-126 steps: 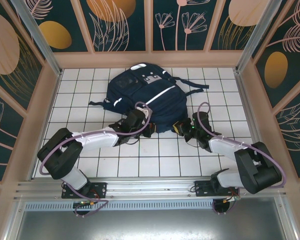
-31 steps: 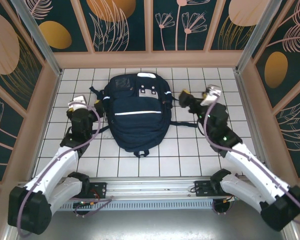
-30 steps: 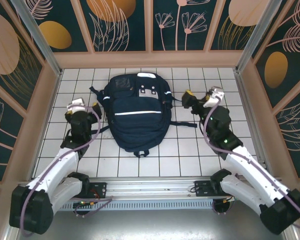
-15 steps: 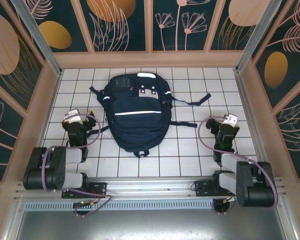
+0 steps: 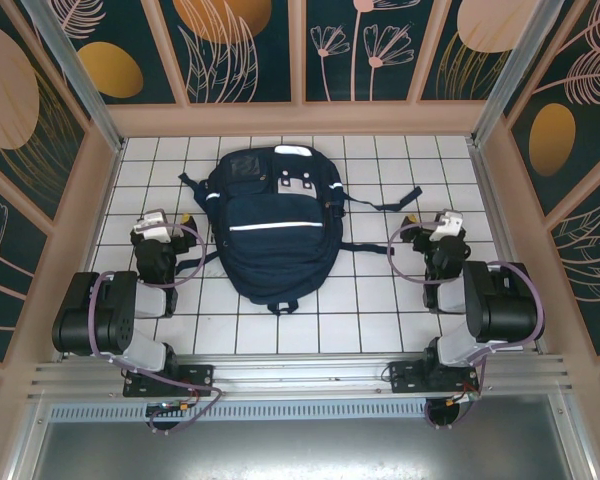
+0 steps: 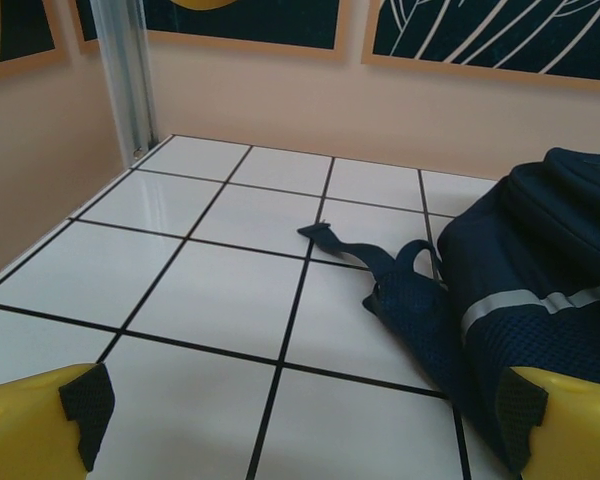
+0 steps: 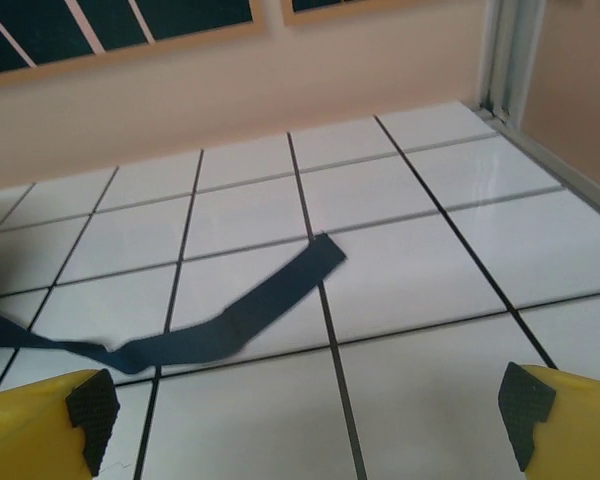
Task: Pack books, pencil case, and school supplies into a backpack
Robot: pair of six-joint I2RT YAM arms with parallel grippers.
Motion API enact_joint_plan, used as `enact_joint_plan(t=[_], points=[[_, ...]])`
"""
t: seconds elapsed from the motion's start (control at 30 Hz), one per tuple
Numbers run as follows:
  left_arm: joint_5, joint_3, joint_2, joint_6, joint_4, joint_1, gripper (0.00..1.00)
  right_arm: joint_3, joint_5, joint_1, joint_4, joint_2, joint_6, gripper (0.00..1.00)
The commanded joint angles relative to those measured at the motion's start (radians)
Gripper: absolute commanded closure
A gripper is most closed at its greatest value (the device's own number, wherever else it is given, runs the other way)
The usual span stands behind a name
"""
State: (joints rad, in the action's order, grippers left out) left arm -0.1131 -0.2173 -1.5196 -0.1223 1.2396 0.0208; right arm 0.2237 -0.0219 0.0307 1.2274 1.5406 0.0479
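The navy backpack (image 5: 275,225) lies flat on the tiled table, zipped, white patches facing up. The books, pencil case and school supplies are hidden. My left gripper (image 5: 165,225) sits low to the backpack's left, open, with nothing between its yellow fingertips (image 6: 40,420). Its wrist view shows the backpack's side (image 6: 540,280) and a short strap (image 6: 365,255). My right gripper (image 5: 432,228) rests to the backpack's right, open and empty. A loose dark strap (image 7: 240,315) lies on the tiles ahead of it.
Beige walls (image 5: 300,118) with dark leaf panels enclose the white tiled table (image 5: 380,310). A metal post (image 6: 125,75) stands in the far left corner. Backpack straps (image 5: 385,205) trail across the tiles to the right.
Both arms have pulled back from the backpack's upper sides and folded down near their bases. The backpack, earlier skewed and handled at its near end, now lies straight and still.
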Motion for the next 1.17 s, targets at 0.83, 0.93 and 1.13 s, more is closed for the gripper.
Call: enact_joint_plan(t=[0.83,0.93,1.13], points=[[0.068,-0.019,0.002,0.041,0.031,0.002,0.01,0.012,0.019,-0.003,0.017,-0.002,-0.033,0.01],[0.067,-0.023,-0.001,0.041,0.025,0.002,0.01,0.011,0.019,-0.002,0.017,-0.002,-0.032,0.01],[0.068,-0.020,0.001,0.041,0.029,0.002,0.01,0.011,0.019,-0.002,0.017,-0.003,-0.033,0.01]])
